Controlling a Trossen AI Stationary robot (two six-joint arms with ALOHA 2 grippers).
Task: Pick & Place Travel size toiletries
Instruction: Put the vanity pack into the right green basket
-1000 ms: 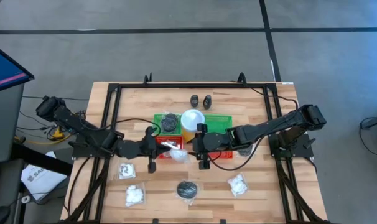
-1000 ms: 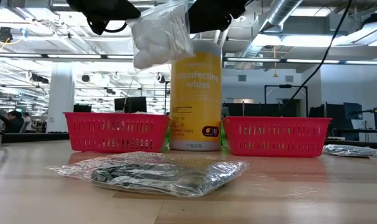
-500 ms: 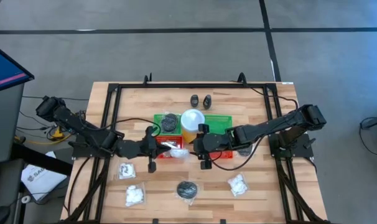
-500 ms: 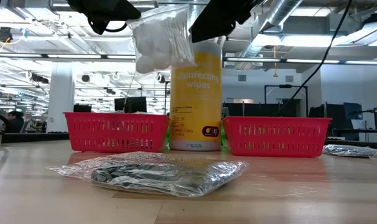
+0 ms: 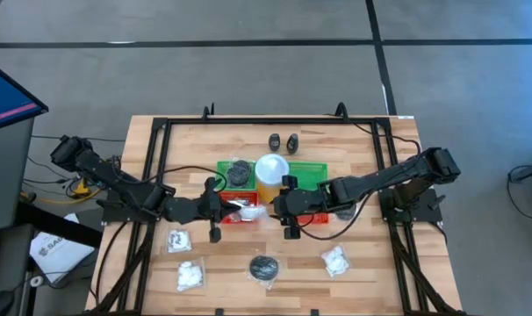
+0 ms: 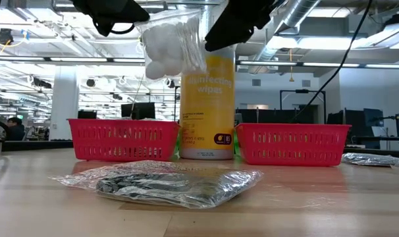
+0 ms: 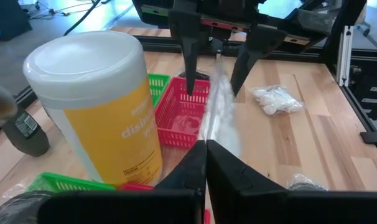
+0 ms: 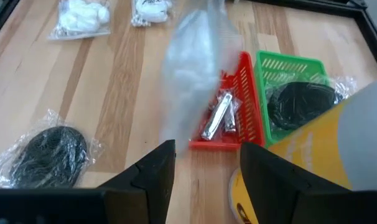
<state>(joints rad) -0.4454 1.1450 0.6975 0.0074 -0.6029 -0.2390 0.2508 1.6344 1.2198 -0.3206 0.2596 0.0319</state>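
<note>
Clear-wrapped white lumpy packet [image 6: 170,41] dangles from the clamped left gripper [image 5: 224,207] – cotton-looking stuff inside. Right gripper [image 5: 282,209] sits spread just beside it, holding nothing; the packet's top is cut off in the right wrist view.

Clear-wrapped packet [image 8: 198,74] blurred in the right wrist view, its top cut off there.

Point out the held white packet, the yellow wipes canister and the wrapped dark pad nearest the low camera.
held white packet [image 6: 168,41], low view, its lumpy middle
yellow wipes canister [image 6: 207,108], low view, its label
wrapped dark pad [image 6: 157,182], low view, its dark centre
</note>
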